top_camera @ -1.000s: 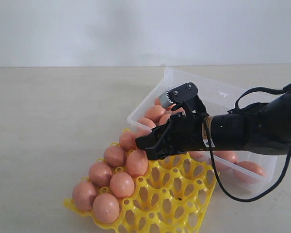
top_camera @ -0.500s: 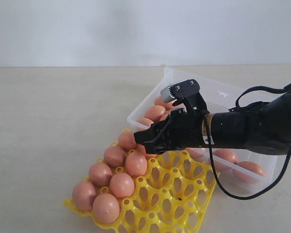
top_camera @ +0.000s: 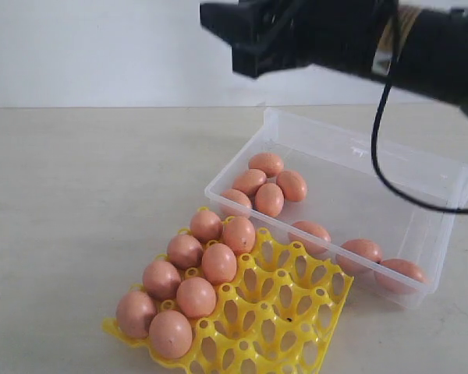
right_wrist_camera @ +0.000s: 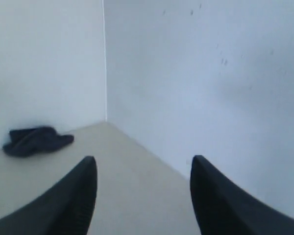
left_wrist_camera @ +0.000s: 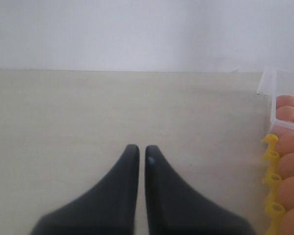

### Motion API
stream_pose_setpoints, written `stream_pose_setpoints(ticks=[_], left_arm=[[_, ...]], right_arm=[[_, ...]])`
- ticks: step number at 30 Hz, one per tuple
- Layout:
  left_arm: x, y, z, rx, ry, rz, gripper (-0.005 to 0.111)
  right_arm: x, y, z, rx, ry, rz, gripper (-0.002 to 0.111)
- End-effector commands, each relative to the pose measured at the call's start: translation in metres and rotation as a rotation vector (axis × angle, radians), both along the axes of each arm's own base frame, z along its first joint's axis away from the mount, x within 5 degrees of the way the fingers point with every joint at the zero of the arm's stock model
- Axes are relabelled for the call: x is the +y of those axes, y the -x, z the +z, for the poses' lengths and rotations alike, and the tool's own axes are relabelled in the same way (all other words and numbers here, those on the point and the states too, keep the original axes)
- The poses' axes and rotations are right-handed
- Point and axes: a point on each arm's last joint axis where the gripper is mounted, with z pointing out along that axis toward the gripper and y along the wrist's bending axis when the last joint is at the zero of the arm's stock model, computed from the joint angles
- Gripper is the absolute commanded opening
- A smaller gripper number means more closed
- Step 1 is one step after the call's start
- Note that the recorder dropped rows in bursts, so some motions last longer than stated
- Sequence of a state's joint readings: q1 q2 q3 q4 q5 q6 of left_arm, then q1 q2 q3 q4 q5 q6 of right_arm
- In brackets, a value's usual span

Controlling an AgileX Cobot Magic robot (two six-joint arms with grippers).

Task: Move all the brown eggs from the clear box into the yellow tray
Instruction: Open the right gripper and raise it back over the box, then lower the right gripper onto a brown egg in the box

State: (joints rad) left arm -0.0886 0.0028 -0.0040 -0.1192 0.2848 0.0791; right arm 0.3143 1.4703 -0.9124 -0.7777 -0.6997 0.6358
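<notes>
Yellow tray (top_camera: 290, 305): sits at the near edge of your desk (top_camera: 86, 195), just beside the near wall of the clear box (top_camera: 351, 183); whether the two touch cannot be told.
Brown eggs (top_camera: 219, 262) in the tray: eight, filling the cups along its left side in two rows that run from the near corner up towards the box; the remaining cups show bare yellow plastic.
Brown eggs in the box: eight. Five cluster close together at the left end; three lie strung along the near wall towards the right end.
Your right claw (top_camera: 232, 37): hangs high above the box, at the top of the exterior view, released, fingers about half open with nothing between them. Its wrist camera faces a white wall corner, with a dark bundle of cloth (right_wrist_camera: 36, 139) lying at the foot of the wall.
Your left claw (left_wrist_camera: 138, 152): clenched, the two black fingers drawn together to a thin slit, gripping nothing. It sits low over bare desk, with the tray's rim and a column of eggs off to one side.
Black cable (top_camera: 374, 140): loops down from your right arm, crossing in front of the box's far wall.
</notes>
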Motion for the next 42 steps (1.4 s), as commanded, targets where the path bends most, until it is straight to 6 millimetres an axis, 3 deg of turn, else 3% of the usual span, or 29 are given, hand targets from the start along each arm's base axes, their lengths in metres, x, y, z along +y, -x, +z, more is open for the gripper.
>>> stream_pose_setpoints(ticks=[1,5,8,10,12,16,17,20,24,29,34,37,42], left_arm=[[0.0,0.0,0.0,-0.007,-0.002,-0.004,0.004],[0.0,0.0,0.0,-0.007,-0.002,-0.004,0.004],[0.0,0.0,0.0,-0.007,-0.002,-0.004,0.004],[0.0,0.0,0.0,-0.007,-0.002,-0.004,0.004],[0.0,0.0,0.0,-0.007,-0.002,-0.004,0.004],[0.0,0.0,0.0,-0.007,-0.002,-0.004,0.004],[0.0,0.0,0.0,-0.007,-0.002,-0.004,0.004],[0.0,0.0,0.0,-0.007,-0.002,-0.004,0.004],[0.0,0.0,0.0,-0.007,-0.002,-0.004,0.004],[0.0,0.0,0.0,-0.007,-0.002,-0.004,0.004],[0.0,0.0,0.0,-0.007,-0.002,-0.004,0.004],[0.0,0.0,0.0,-0.007,-0.002,-0.004,0.004],[0.0,0.0,0.0,-0.007,-0.002,-0.004,0.004]], right_arm=[[-0.022,0.002,0.044,0.0,0.105,-0.233,0.051],[-0.073,0.004,0.053,0.335,0.375,-0.731,0.051],[-0.093,0.015,0.029,0.619,0.647,-0.877,0.051],[-0.092,0.016,0.015,0.747,0.717,-0.853,0.051],[-0.082,0.013,-0.001,0.832,0.771,-0.721,0.051],[-0.061,-0.01,-0.033,1.123,0.956,-0.501,0.051],[-0.054,-0.024,-0.042,1.17,0.995,-0.438,0.051],[-0.042,-0.046,-0.056,1.206,0.97,-0.391,0.051],[-0.039,-0.047,-0.059,1.215,0.971,-0.359,0.051],[-0.03,-0.064,-0.055,1.064,0.808,-0.392,0.051],[-0.029,-0.064,-0.057,1.053,0.833,-0.353,0.051],[-0.028,-0.068,-0.07,1.083,0.854,-0.347,0.051],[-0.025,-0.081,-0.114,1.161,0.969,-0.28,0.051]])
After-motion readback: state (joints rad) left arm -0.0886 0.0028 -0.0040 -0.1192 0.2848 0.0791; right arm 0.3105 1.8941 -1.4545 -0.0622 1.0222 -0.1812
